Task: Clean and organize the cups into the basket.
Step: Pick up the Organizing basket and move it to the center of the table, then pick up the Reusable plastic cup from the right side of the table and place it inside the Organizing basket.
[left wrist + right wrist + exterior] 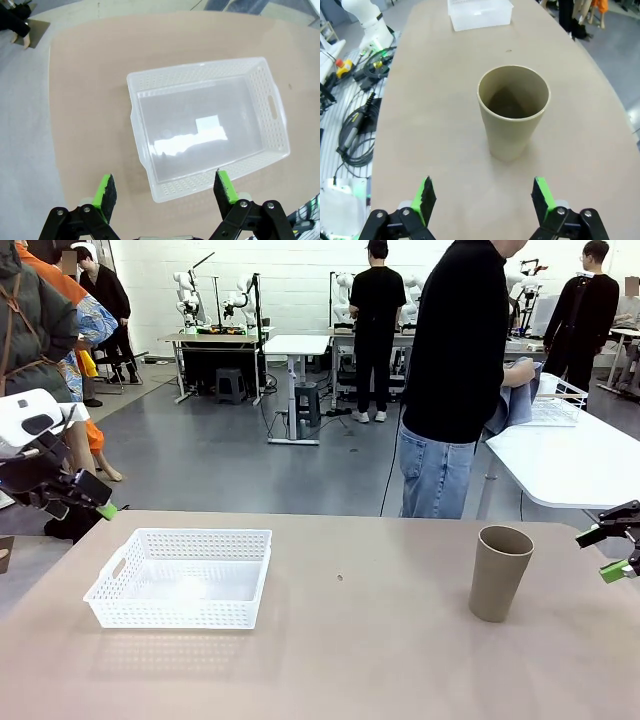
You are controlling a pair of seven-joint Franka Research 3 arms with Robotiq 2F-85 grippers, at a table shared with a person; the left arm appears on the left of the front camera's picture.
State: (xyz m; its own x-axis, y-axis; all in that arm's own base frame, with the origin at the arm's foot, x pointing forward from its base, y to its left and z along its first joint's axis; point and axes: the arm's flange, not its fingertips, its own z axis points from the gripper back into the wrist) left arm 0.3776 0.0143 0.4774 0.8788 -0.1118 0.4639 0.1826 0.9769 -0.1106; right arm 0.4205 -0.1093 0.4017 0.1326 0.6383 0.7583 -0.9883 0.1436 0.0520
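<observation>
In the front view, 1 tan cup (pixel 500 573) stands upright on the surface (pixel 350 660), just left of the right gripper (pixel 603 553), the nearer one. The basket (pixel 170 618) lies far to the left.

In the left wrist view, the left gripper (pixel 165 181) hangs open above the empty basket.

In the right wrist view, the right gripper is open. The cup is straight ahead, mouth up, with bare surface between.

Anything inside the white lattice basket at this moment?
Nothing. The left wrist view looks down into the basket and its whole floor is bare, with only light glare. The tan cup stands upright well apart from it.
</observation>
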